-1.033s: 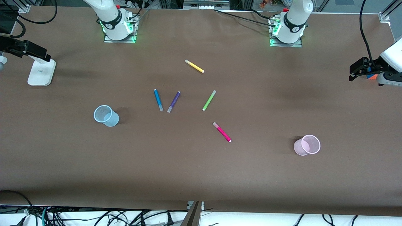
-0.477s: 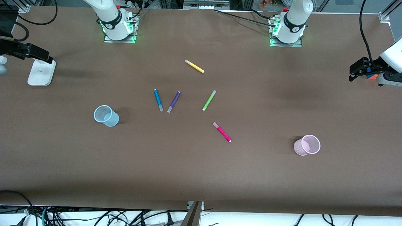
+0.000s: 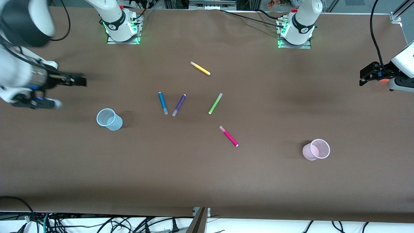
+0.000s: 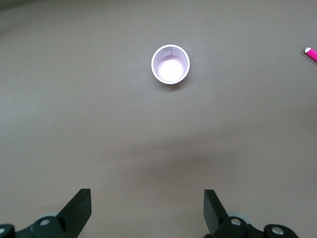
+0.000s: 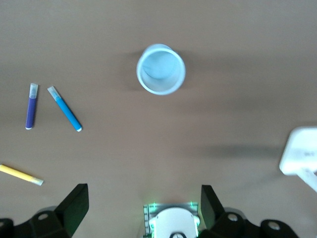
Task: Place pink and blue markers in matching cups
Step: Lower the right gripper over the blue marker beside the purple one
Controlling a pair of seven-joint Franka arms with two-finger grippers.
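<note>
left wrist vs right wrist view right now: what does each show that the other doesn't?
Only the left wrist view shows the pink cup, upright and empty, and one end of the pink marker at the picture's edge, with the open left gripper over bare table.

Only the right wrist view shows the blue cup, the blue marker, the purple pen, the yellow pen, a white stand and an arm base, under the open right gripper.

Both show the brown table and a cup standing apart from any marker.
</note>
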